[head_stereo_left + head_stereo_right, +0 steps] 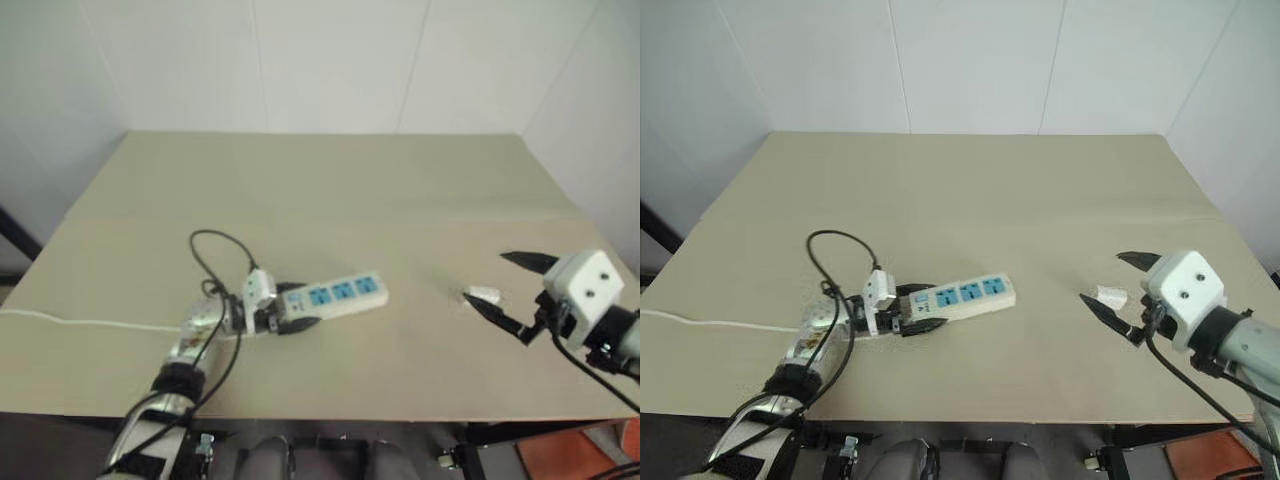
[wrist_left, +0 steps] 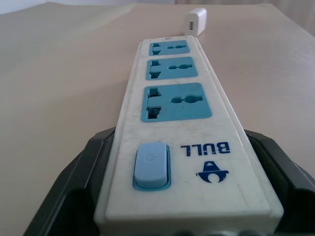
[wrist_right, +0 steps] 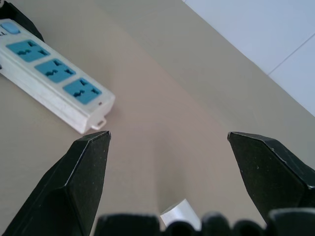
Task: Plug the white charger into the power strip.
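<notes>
Starting at the left, a thin white cable [image 1: 70, 322] runs along the near part of the table [image 1: 320, 190] toward my left arm. My left gripper [image 1: 283, 315] sits at the switch end of the power strip [image 1: 335, 295], its black fingers [image 2: 81, 182] standing along both long sides of the white bar; in the left wrist view they lie against it, so I am gripping the strip there. The strip rests flat on the table, its three blue sockets facing up, its free end pointing right and slightly far.

Further right, well apart from the strip, the white charger [image 1: 484, 296] lies on the table near the right edge. My right gripper [image 1: 1112, 284] hovers over it with its jaws spread wide, one finger [image 1: 530, 262] on the far side of the charger and the other on the near side. The charger sits low between them, close to the near finger, and I hold nothing in this gripper.
</notes>
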{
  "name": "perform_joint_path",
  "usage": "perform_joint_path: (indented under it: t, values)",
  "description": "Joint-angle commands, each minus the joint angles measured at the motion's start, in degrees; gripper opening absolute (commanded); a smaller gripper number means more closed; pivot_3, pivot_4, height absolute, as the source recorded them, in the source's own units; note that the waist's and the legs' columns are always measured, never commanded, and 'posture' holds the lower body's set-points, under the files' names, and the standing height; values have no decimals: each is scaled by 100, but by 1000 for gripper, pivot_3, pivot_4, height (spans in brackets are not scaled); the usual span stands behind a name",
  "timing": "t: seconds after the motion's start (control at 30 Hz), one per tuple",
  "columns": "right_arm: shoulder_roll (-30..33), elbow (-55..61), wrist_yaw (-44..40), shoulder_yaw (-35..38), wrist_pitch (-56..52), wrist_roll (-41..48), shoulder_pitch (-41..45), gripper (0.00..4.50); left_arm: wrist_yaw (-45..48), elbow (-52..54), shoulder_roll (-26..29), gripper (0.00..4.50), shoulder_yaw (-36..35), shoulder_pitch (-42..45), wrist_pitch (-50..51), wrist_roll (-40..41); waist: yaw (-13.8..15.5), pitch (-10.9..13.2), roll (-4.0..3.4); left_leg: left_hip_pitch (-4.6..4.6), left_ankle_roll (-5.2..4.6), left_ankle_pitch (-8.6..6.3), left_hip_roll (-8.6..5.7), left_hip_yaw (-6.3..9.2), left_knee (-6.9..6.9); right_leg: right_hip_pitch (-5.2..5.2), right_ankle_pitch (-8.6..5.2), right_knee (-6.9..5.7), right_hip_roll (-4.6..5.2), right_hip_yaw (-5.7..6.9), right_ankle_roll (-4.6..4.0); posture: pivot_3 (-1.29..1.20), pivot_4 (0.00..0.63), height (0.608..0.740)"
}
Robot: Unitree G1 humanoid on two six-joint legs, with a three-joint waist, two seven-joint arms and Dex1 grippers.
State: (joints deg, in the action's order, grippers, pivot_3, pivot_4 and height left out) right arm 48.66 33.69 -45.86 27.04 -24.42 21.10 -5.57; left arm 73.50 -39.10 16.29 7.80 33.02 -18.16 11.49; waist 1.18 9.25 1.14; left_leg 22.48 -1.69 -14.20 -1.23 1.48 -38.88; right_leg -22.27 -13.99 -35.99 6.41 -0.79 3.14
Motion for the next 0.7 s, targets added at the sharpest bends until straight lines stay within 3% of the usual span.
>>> perform_joint_path:
  t: [0.03, 0.43, 0.53, 0.7]
  values:
    - [131, -31, -60, -4, 150, 22, 194, 4500, 415, -261, -242, 3368, 222, 378, -462, -78, -12, 1, 2, 6, -1, -1, -1, 0, 0, -5, 0, 1, 0, 0, 0, 0, 150, 740]
    - [296, -55, -206, 41, 59, 116, 295, 4500, 416, -1065, -322, 3368, 497, 426, -1200, -673, -49, 1, 2, -7, -4, -2, 4, 1, 0, 3, 0, -2, -1, -2, 0, 0, 150, 740]
    - [608, -462, -387, -212, -40, 148, 779, 4500, 360, -1144, -345, 3368, 500, 467, -1221, -701, -53, 1, 2, -17, -4, -2, 5, -1, -1, 11, 0, -5, 0, -4, 0, 0, 150, 740]
    - [1423, -1557, -817, -1231, -625, -40, 2204, 4500, 288, -1184, -431, 3368, 523, 482, -1216, -730, -53, -1, -2, -22, -5, -1, 10, -3, -5, 14, 3, -5, -1, -6, 0, 0, 150, 740]
